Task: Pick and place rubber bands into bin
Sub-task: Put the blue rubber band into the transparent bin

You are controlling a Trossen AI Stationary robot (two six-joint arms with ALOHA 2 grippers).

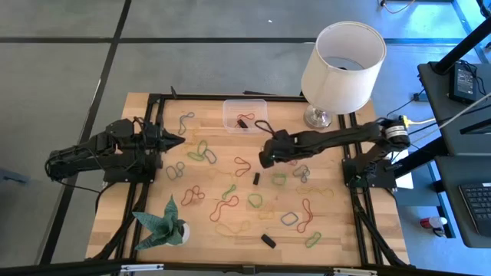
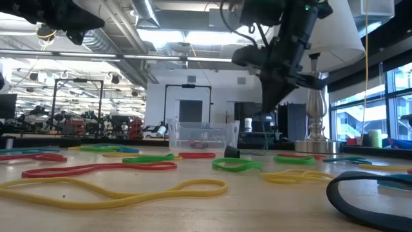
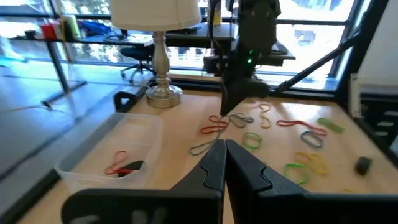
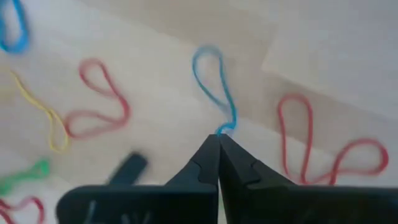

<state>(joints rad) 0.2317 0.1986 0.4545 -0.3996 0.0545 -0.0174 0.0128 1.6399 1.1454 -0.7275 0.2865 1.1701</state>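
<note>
Here the right gripper (image 4: 219, 138), fingers pinched together, grips one end of a blue rubber band (image 4: 214, 87), a hold the right wrist view reveals. The left gripper (image 1: 178, 141) waits closed at the table's left. One clear bin (image 1: 245, 115) holds one red band (image 3: 116, 163); two black blocks (image 1: 256, 179) lie outside it.

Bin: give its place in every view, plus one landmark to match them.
High view: the bin sits top centre of the table, left of the lamp.
Low view: centre, far across the table, lamp to its right.
Left wrist view: lower left, lamp behind it.
Right wrist view: not clearly in it; the right pincer is shut on a blue rubber band.
Landmark: the lamp.
</note>
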